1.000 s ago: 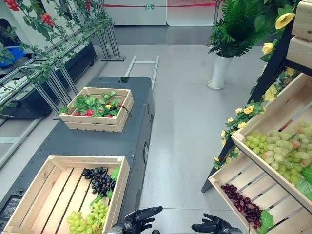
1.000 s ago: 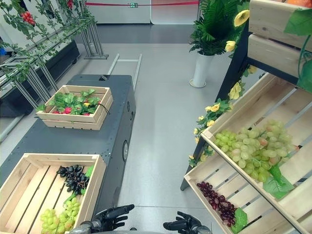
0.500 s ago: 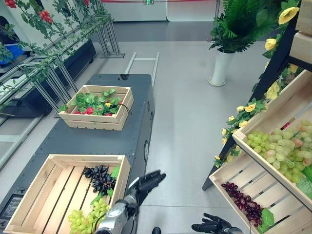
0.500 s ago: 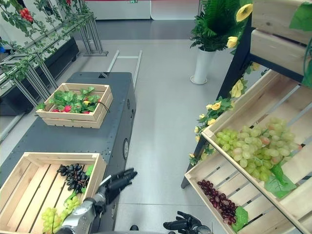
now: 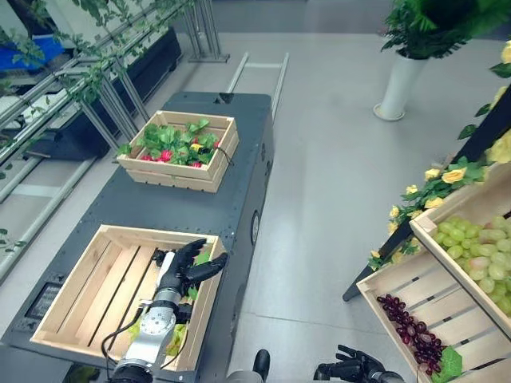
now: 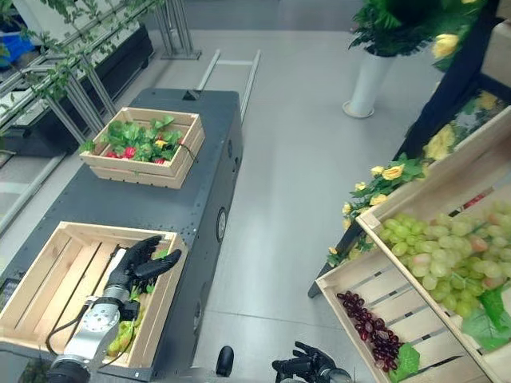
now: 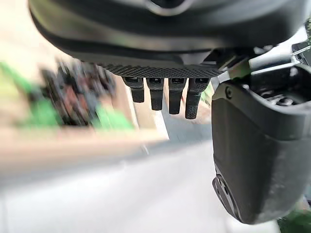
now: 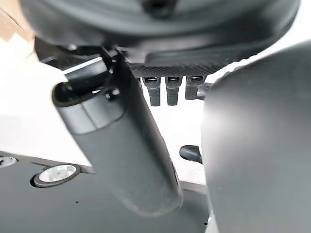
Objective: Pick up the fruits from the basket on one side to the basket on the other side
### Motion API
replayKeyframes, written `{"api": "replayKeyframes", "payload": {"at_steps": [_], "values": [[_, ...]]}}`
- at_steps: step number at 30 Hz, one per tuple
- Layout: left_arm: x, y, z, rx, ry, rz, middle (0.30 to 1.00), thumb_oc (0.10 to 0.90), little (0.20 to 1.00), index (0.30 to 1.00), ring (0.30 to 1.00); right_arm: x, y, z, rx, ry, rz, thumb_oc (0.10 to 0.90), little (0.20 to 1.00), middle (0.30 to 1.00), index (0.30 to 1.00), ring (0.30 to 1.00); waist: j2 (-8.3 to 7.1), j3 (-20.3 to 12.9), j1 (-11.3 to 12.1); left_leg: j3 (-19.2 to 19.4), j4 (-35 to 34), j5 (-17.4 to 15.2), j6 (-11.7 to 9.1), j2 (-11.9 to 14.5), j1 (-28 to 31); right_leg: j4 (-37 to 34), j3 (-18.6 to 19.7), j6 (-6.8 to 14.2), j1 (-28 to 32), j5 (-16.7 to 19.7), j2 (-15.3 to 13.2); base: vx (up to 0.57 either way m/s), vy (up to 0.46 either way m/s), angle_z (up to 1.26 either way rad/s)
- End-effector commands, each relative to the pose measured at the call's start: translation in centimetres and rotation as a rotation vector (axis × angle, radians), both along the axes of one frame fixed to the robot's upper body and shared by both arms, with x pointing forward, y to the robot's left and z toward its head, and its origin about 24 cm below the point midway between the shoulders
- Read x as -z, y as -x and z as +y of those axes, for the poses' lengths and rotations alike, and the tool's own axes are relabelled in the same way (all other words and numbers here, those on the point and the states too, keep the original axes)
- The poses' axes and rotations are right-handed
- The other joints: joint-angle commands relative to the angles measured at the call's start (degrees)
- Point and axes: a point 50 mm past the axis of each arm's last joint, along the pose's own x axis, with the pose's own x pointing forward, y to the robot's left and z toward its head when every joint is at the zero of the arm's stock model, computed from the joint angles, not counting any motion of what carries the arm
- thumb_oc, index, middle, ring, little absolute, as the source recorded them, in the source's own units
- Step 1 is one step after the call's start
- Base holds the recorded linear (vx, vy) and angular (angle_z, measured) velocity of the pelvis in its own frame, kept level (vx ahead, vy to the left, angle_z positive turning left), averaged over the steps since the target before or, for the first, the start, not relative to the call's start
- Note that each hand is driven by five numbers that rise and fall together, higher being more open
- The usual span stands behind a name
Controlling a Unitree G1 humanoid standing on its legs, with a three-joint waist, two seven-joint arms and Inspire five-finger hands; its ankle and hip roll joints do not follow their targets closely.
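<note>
On the grey cart, a near wooden crate (image 5: 84,275) holds a bunch of dark grapes (image 5: 162,258) and green grapes (image 5: 172,341) at its right end. My left hand (image 5: 185,267) moves quickly, well above the dark grapes, open, with the fingers (image 7: 165,94) straight and the thumb (image 7: 257,155) apart. The dark grapes (image 7: 73,92) show blurred past the fingers, mostly hidden under the hand from above. My right hand (image 5: 355,371) hangs low over the floor, open and holding nothing. Slanted shelf crates on the right hold green grapes (image 5: 479,255) and dark red grapes (image 5: 411,331).
A second crate (image 5: 180,144) with leaves and red fruit stands farther along the cart (image 5: 160,203). Grey floor (image 5: 319,199) separates the cart from the shelf. A potted plant (image 5: 399,80) stands at the back, with yellow flowers (image 5: 435,179) along the shelf frame and metal racks with vines at the left.
My left hand rose from the bottom edge and reached left over the near crate, above the dark grapes. The camera tilted down. The right hand stayed put.
</note>
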Motion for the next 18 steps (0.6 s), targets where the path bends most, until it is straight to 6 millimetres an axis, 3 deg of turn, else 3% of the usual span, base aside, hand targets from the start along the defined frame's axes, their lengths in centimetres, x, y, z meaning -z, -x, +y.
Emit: {"api": "replayKeyframes", "payload": {"at_steps": [1,3,11,18], "values": [[-6.0,-3.3,3.0,-0.105,-0.187,-0.277,0.900,0.800,0.900,0.900,0.900,-1.1,-2.6,-0.5,0.029,-0.024,-0.134,0.800,0.900,0.900,0.900,0.900,-1.64,2.85,0.96,2.59,0.52,-3.32,1.04,-3.45,-0.88,6.96,0.68,-1.10,-4.84,-2.49,0.49,-0.13,0.023,0.20],[-7.1,-3.2,4.5,-0.160,-0.314,-0.306,0.900,0.800,0.900,0.900,0.900,-1.4,-3.0,-0.8,0.039,-0.028,-0.162,0.800,0.900,0.900,0.900,0.900,-1.53,5.73,1.19,2.24,2.74,-3.29,0.92,-3.57,-3.17,9.27,0.39,-1.71,-6.70,-3.32,0.80,-0.09,0.005,0.10],[-9.6,-3.0,7.1,-0.309,-0.495,-0.380,0.900,0.800,0.900,0.900,0.900,-2.2,-4.7,-0.9,0.020,-0.028,-0.249,0.800,0.900,0.900,0.900,0.900,-1.25,12.13,1.93,1.12,9.57,-3.00,0.68,-4.34,-11.07,15.60,-0.64,-3.09,-13.20,-4.79,0.95,-0.08,0.012,0.12],[-10.7,-3.0,9.2,-0.389,-0.583,-0.343,0.900,0.800,0.900,0.900,0.900,-3.3,-6.6,-0.4,-0.079,-0.009,-0.336,0.800,0.900,0.900,0.900,0.900,-2.75,16.58,2.51,0.95,15.34,-3.60,0.74,-5.14,-17.36,20.77,-0.87,-4.02,-18.41,-6.00,1.22,-0.05,0.012,0.07]]}}
